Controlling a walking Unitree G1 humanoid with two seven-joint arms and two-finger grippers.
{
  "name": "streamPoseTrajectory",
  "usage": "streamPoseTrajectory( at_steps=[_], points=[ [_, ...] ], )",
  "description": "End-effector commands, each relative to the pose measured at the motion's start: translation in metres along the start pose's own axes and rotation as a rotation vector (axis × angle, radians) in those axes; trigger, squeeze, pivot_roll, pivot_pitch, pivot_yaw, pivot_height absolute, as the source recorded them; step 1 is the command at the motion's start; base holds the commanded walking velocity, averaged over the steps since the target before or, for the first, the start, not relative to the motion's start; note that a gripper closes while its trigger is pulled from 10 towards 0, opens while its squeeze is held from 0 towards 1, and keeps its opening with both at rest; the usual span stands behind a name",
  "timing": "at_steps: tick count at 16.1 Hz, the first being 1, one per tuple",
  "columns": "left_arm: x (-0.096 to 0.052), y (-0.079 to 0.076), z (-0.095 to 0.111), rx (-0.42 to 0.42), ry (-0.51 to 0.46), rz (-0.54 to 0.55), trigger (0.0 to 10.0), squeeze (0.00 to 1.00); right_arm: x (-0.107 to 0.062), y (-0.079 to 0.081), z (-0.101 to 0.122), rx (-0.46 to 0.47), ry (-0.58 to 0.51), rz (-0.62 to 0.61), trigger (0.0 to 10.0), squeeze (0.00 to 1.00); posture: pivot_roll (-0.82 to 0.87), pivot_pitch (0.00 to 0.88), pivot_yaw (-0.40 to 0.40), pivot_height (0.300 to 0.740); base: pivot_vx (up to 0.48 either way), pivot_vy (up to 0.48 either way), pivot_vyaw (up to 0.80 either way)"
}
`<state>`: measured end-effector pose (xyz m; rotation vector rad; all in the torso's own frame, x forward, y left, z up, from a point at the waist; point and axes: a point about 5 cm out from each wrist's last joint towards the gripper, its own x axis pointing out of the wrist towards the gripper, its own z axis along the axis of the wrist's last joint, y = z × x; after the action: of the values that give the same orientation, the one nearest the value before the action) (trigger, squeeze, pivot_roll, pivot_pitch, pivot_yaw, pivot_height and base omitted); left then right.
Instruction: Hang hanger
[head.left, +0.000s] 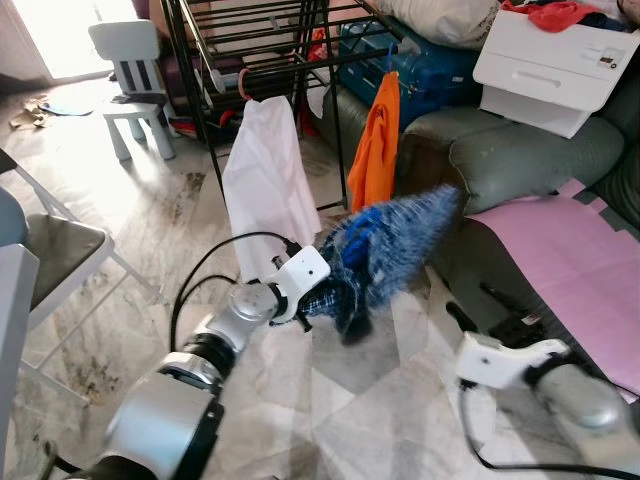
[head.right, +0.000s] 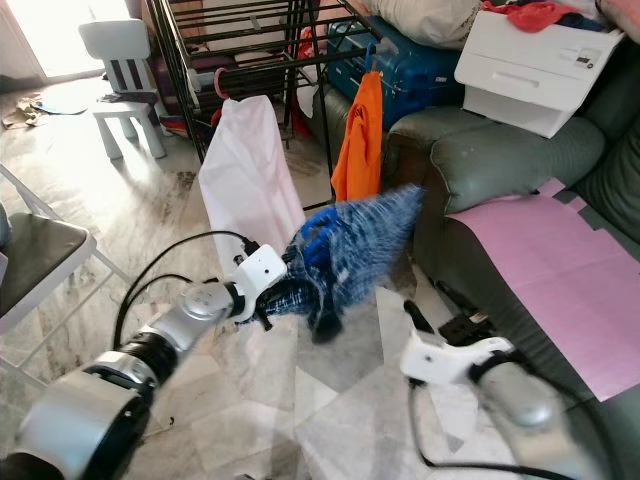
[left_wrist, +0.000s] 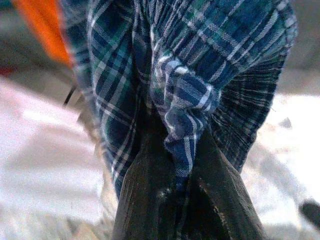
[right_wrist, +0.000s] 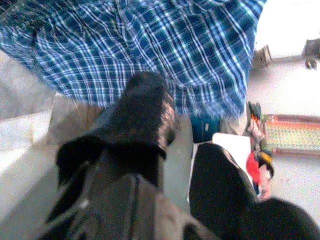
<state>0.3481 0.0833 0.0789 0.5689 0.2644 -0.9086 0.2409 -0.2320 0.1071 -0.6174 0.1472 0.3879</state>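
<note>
Blue plaid shirt (head.left: 385, 255) is pinched in the closed left gripper (left_wrist: 182, 170); right gripper (head.left: 462, 318) unclear.

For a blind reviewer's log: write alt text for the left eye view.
The robot's left gripper holds up a blurred blue plaid shirt before a black metal clothes rack, where a white garment and an orange garment hang. The right gripper is low beside a grey-green sofa with a pink sheet.

White kid's chair (head.left: 135, 75), grey sofa (head.left: 520, 150) w/ pink sheet (head.left: 580, 270).
</note>
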Motion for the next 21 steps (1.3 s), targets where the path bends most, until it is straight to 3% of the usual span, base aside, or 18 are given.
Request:
streamPoseTrajectory(
  at_steps=[1, 4, 7, 13, 14, 15, 16, 18, 21],
  points=[
    [-0.003, -0.002, 0.003, 0.125, -0.021, -0.080, 0.0, 0.00, -0.006, -0.007, 0.008, -0.049, -0.023, 0.043, 10.0, 1.00, -0.06, 0.000, 0.041, 0.740, 0.000, 0.000, 0.00],
    [-0.010, -0.002, -0.003, 0.253, 0.005, -0.156, 0.0, 0.00, -0.014, -0.022, 0.021, -0.147, -0.035, 0.097, 10.0, 1.00, -0.06, 0.000, 0.040, 0.740, 0.000, 0.000, 0.00],
    [-0.011, -0.004, -0.006, 0.310, 0.025, -0.181, 0.0, 0.00, -0.016, -0.027, 0.038, -0.189, -0.080, 0.121, 10.0, 1.00, -0.06, 0.000, 0.042, 0.740, 0.000, 0.000, 0.00],
    [-0.007, -0.023, 0.011, 0.391, -0.154, -0.274, 0.0, 0.00, -0.018, -0.030, 0.032, -0.123, -0.029, 0.248, 10.0, 1.00, -0.06, 0.000, 0.041, 0.740, 0.000, 0.000, 0.00],
    [-0.006, -0.027, 0.014, 0.403, -0.188, -0.286, 0.0, 0.00, -0.018, -0.030, 0.027, -0.126, -0.001, 0.291, 10.0, 0.80, -0.05, 0.000, 0.039, 0.740, 0.000, 0.000, 0.00],
    [-0.006, -0.029, 0.016, 0.405, -0.211, -0.293, 0.0, 0.00, -0.017, -0.029, 0.024, -0.100, 0.009, 0.326, 10.0, 0.20, -0.05, 0.000, 0.039, 0.740, 0.000, 0.000, 0.00],
    [-0.006, -0.030, 0.017, 0.409, -0.218, -0.295, 0.0, 0.00, -0.016, -0.027, 0.021, -0.065, 0.020, 0.365, 6.5, 0.00, -0.05, 0.000, 0.037, 0.740, 0.000, 0.000, 0.00],
    [-0.006, -0.031, 0.017, 0.415, -0.222, -0.300, 0.0, 0.00, -0.014, -0.024, 0.015, -0.048, 0.042, 0.398, 0.0, 0.00, -0.05, 0.000, 0.037, 0.740, 0.000, 0.000, 0.00],
    [-0.006, -0.032, 0.016, 0.427, -0.220, -0.315, 0.0, 0.00, -0.012, -0.018, 0.011, -0.064, 0.075, 0.481, 0.0, 0.00, -0.05, 0.000, 0.039, 0.740, 0.000, 0.000, 0.00]
  ],
)
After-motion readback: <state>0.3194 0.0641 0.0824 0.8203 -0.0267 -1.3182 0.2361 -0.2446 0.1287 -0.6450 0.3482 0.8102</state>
